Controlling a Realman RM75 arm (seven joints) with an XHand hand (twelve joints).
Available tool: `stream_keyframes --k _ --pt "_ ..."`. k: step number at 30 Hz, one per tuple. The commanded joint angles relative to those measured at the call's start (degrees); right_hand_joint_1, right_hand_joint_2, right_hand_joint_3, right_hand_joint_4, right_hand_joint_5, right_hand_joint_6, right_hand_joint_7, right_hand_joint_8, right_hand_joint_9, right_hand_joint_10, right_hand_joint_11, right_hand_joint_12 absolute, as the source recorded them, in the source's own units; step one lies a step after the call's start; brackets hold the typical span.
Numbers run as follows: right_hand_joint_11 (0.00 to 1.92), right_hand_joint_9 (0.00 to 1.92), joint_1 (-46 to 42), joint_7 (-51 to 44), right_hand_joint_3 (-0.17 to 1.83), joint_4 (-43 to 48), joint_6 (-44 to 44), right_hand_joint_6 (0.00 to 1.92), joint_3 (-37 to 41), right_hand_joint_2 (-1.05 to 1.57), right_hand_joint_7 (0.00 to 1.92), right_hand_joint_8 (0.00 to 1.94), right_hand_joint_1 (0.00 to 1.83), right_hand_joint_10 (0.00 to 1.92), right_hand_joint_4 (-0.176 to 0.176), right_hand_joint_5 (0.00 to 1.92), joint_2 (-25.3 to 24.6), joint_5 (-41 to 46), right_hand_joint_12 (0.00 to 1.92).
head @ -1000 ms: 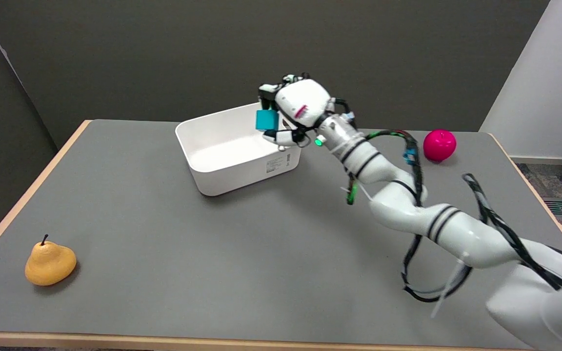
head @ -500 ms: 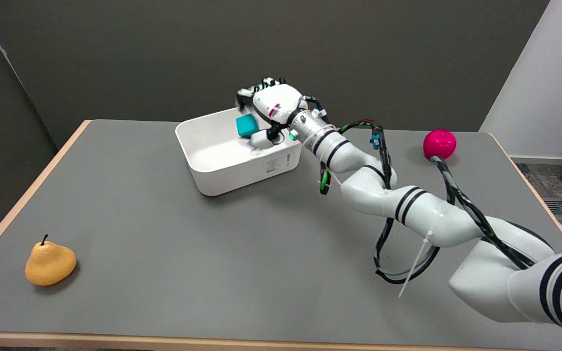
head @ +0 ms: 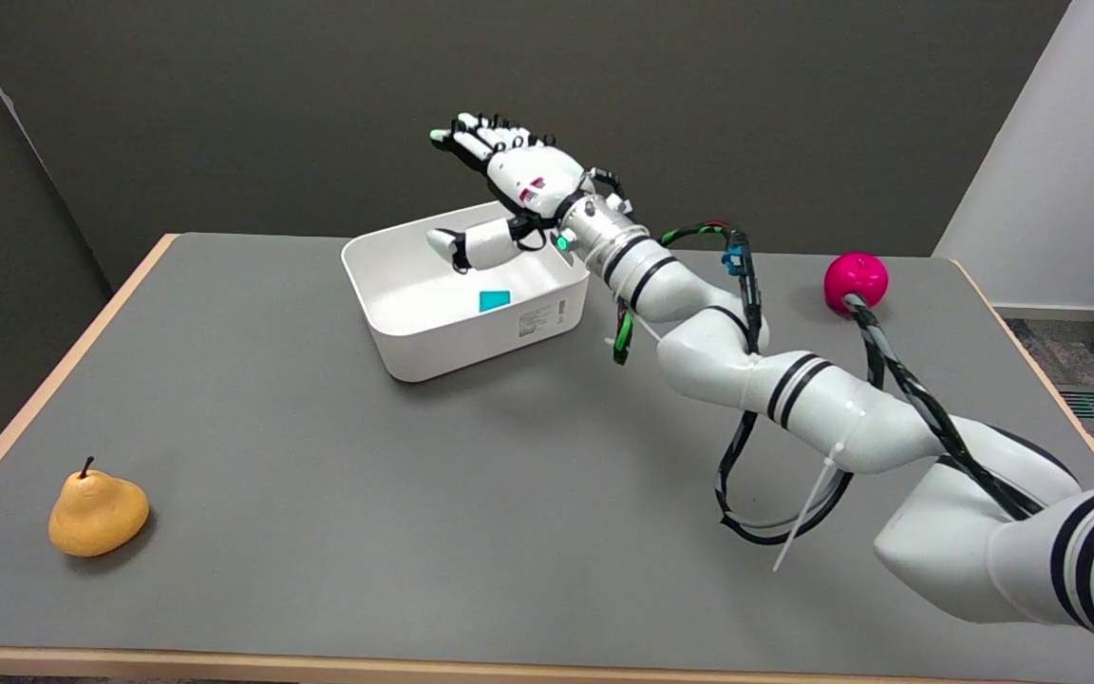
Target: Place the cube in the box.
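- Half a second ago the right hand [head: 509, 195] was curled around the teal cube [head: 494, 300]; now its fingers [head: 471, 142] are spread wide and it holds nothing, and the cube has dropped out of it.
- The cube lies on the floor of the white box [head: 433, 347], below the hand and a little toward the near side, close to the box's near-right wall and apart from every finger.
- The hand hangs in the air above the far right part of the box, palm facing left, with the thumb [head: 471, 247] reaching out low over the box's inside and the other fingers pointing up and away.
- The white arm [head: 794, 399] stretches back from the hand toward the lower right, black cables looping beneath it.
- A pink ball [head: 856, 281] sits on the grey tabletop [head: 414, 494] well off to the right of the hand, behind the arm.
- A yellow pear [head: 97, 513] rests far from the hand, near the tabletop's near left corner.
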Motion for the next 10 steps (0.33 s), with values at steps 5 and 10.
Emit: stream_keyframes --k 5,10 --pt "0.00 0.00 -45.96 -11.65 0.92 46.84 14.27 0.40 32.17 0.52 0.03 0.13 0.30 0.41 0.084 0.07 18.48 18.77 0.95" --pt "0.00 0.02 -64.75 -6.95 0.96 48.48 30.39 0.42 40.51 0.56 0.08 0.21 0.30 0.52 0.075 0.10 21.97 28.32 1.00"
